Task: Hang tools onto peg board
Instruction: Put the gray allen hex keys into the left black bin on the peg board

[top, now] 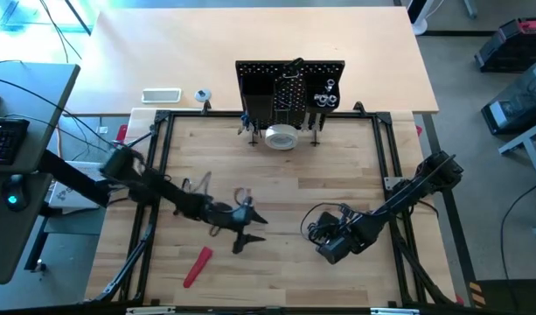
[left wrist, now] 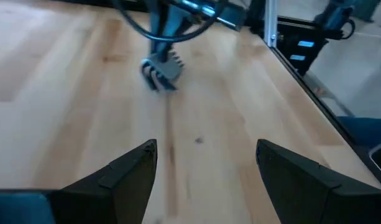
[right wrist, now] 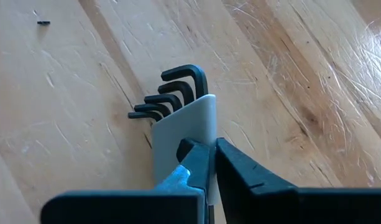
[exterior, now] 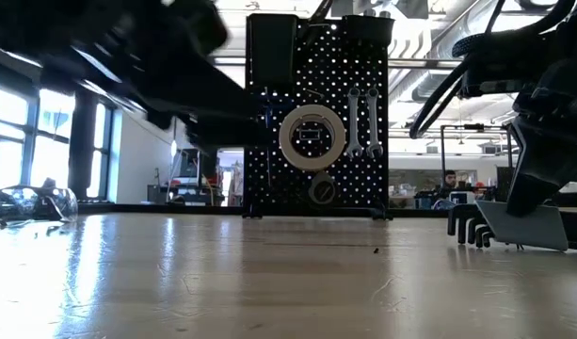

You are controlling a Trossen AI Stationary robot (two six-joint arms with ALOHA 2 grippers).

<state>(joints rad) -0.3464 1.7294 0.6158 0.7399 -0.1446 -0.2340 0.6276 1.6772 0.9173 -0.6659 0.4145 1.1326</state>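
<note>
The black peg board (top: 289,92) stands upright at the table's far middle. On it hang a white tape roll (exterior: 312,137) and two silver wrenches (exterior: 361,122). A red-handled tool (top: 198,265) lies flat near the front left. My right gripper (right wrist: 209,165), at the front right, is shut on a pale holder of black hex keys (right wrist: 171,96). My left gripper (left wrist: 206,180) stands open over bare wood near the table's middle, pointing toward the right gripper with nothing between its fingers. My right gripper pinches the top edge of the pale holder's flat plate (right wrist: 201,134) between its two fingers. The fingers slant steeply down from above. The holder (exterior: 519,226) hangs below the fingers, its hex keys' bent ends sticking out to one side, close over the table.
A black metal frame (top: 390,149) runs round the wooden work area. Beyond it, on the far table top, lie a white flat item (top: 161,94) and a small round object (top: 202,95). Bare wood stretches between the grippers and the peg board.
</note>
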